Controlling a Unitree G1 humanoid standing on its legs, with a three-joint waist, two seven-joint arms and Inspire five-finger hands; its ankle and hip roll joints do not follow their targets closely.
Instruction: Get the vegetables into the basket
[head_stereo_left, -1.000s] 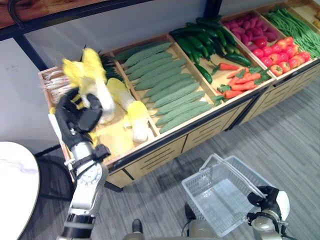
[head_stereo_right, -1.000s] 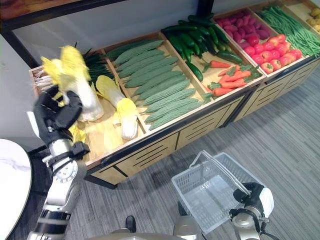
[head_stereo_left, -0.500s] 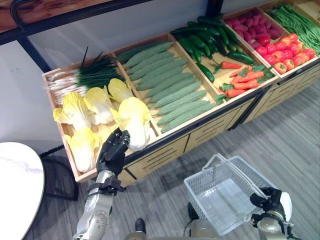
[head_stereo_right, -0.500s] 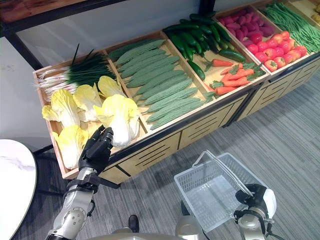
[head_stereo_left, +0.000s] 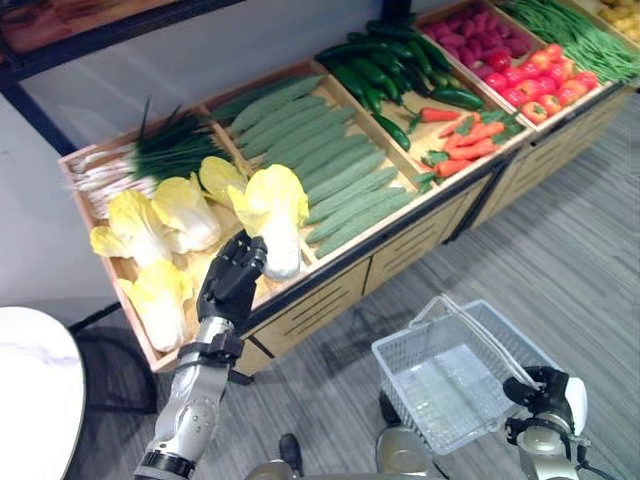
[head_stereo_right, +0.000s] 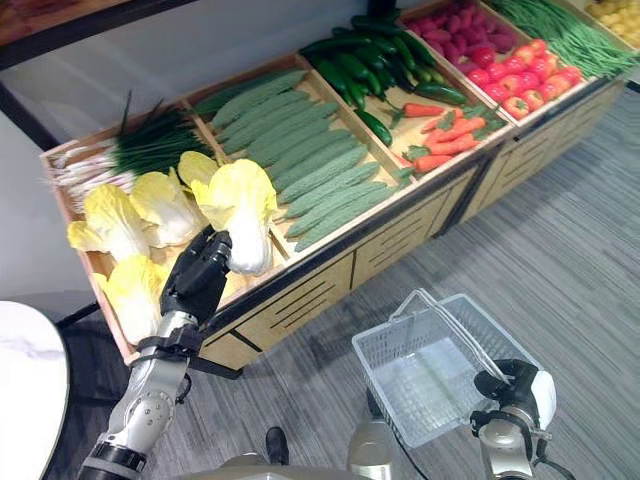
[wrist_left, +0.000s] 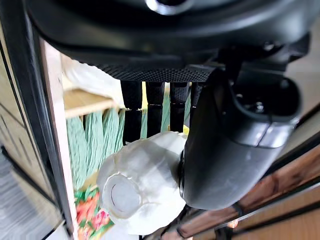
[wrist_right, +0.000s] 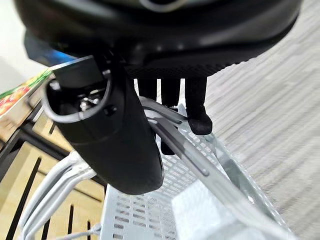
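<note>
My left hand (head_stereo_left: 232, 282) gripped a pale yellow cabbage (head_stereo_left: 272, 212) by its white base; my right hand (head_stereo_left: 548, 396) held the grey basket (head_stereo_left: 440, 385) handle.

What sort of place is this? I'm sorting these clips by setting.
Most likely a grocery produce aisle, or a mock-up of one: sloped wooden display bins sorted by vegetable, such as cabbages and carrots, and a plastic shopping basket held by the right hand.
</note>
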